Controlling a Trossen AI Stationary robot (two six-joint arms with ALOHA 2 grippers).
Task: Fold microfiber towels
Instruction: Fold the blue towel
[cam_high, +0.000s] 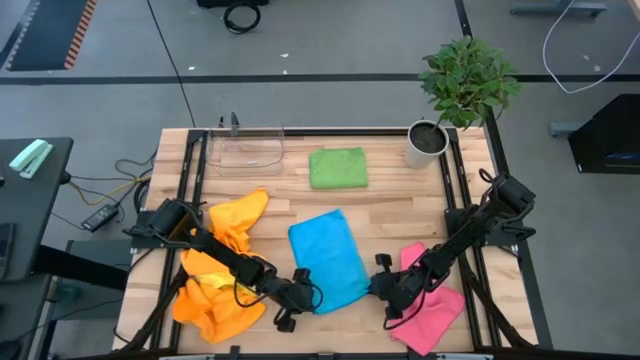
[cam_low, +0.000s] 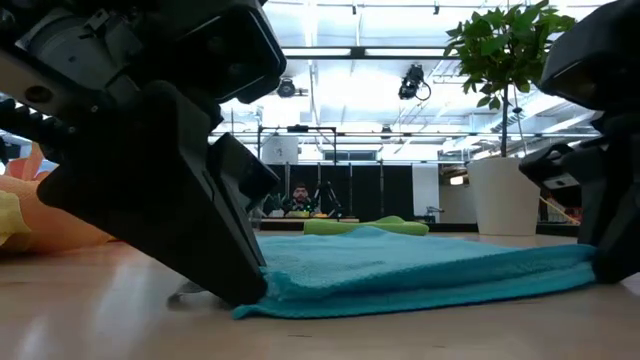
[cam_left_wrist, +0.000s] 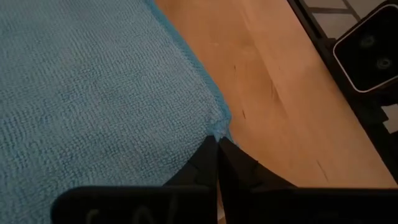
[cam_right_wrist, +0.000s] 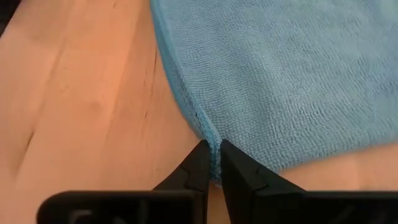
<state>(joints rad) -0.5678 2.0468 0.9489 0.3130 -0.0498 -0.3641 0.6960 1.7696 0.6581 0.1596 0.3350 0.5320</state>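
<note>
Both jaws pinch the blue towel lying flat between them: left gripper at one near corner, right gripper at the other. Next, probably lift together and fold it forward.

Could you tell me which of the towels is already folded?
The green towel, a neat rectangle beside the clear tray; the others lie spread or crumpled.

Clear plastic tray at table's far edge; potted plant at far right corner
</note>
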